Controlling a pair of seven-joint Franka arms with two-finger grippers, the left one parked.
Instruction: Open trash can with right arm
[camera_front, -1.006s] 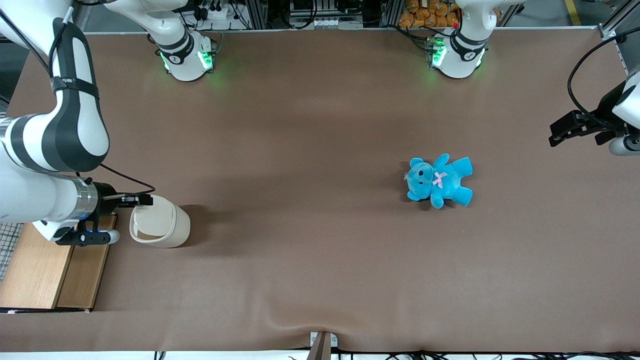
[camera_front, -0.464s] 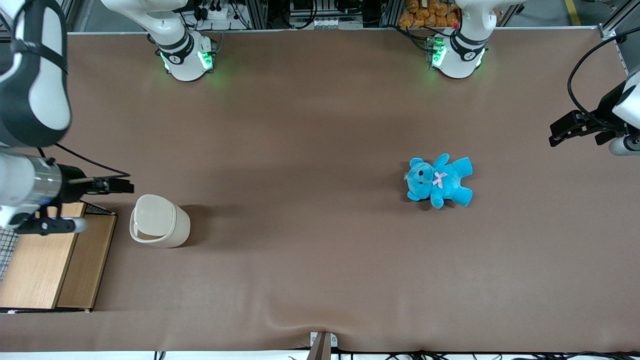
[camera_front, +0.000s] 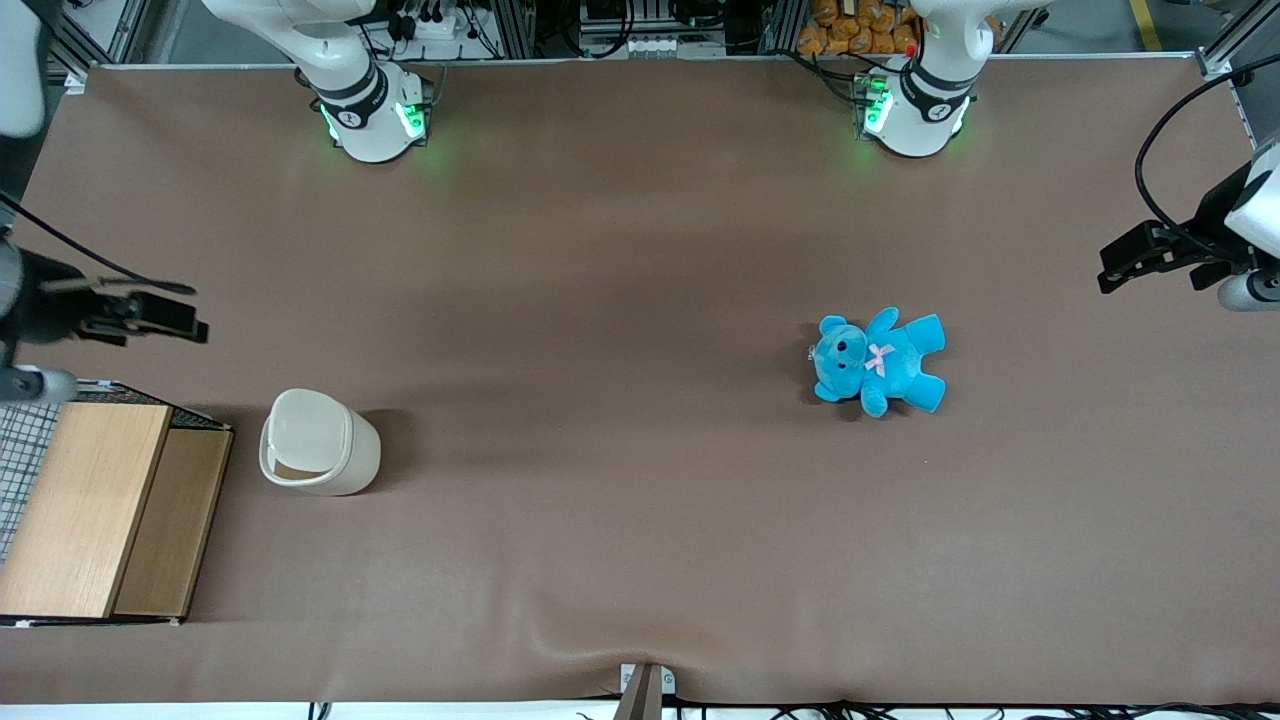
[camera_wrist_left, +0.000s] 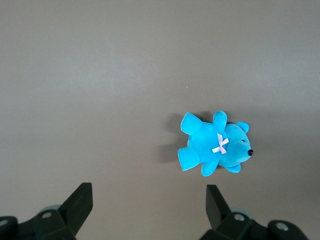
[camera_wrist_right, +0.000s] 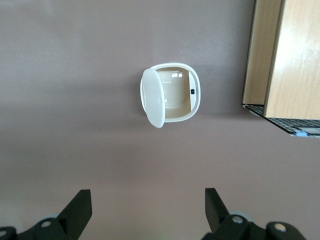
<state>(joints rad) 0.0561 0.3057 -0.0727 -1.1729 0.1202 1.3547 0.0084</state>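
The trash can (camera_front: 320, 456) is a small cream-white bin standing on the brown table near the working arm's end. In the right wrist view its lid (camera_wrist_right: 153, 98) stands swung up at one side and the bin's inside (camera_wrist_right: 176, 96) shows. My right arm's gripper (camera_front: 186, 323) hangs above the table, farther from the front camera than the trash can and apart from it. In the right wrist view the gripper (camera_wrist_right: 148, 207) is open and empty, with only bare table between its fingers.
A wood-topped wire-mesh box (camera_front: 100, 510) stands beside the trash can at the table's edge; it also shows in the right wrist view (camera_wrist_right: 285, 60). A blue teddy bear (camera_front: 880, 360) lies toward the parked arm's end of the table.
My right gripper has drawn back from the trash can, rising mostly straight up above the table. The can has not moved.
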